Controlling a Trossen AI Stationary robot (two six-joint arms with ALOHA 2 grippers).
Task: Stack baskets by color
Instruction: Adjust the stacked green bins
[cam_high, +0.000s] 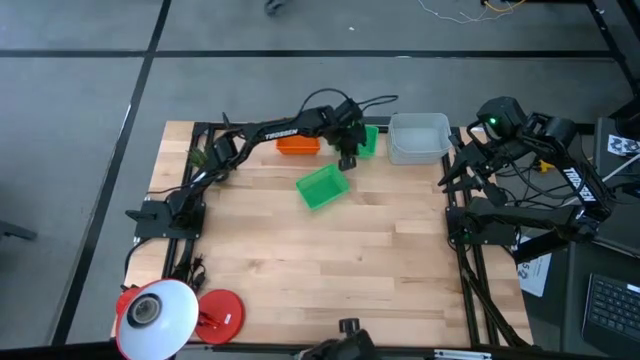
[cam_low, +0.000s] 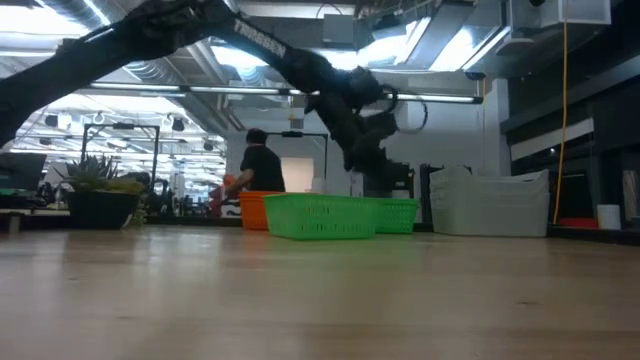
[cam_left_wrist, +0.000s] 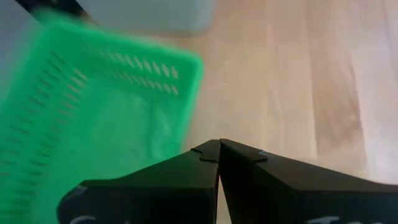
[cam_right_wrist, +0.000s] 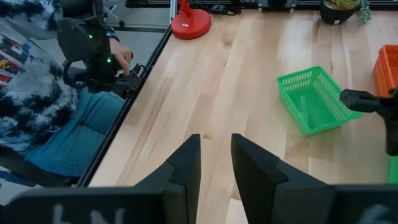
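Observation:
One bright green basket (cam_high: 322, 187) lies askew on the table's middle, resting on its bottom. A second green basket (cam_high: 368, 140) stands at the far edge, between an orange basket (cam_high: 298, 145) and a grey-white basket (cam_high: 418, 138). My left gripper (cam_high: 347, 157) is shut with nothing between its fingers. It hangs just beside the near corner of the far green basket (cam_left_wrist: 93, 106), slanting down over bare wood. My right gripper (cam_right_wrist: 214, 155) stands open and holds nothing, high over the table's right edge.
A round white lamp head (cam_high: 155, 310) with its red base (cam_high: 220, 312) stands at the near left corner. A person sits beyond the table's edge (cam_right_wrist: 43, 118) in the right wrist view. Bare wood (cam_high: 380, 260) fills the table's near half.

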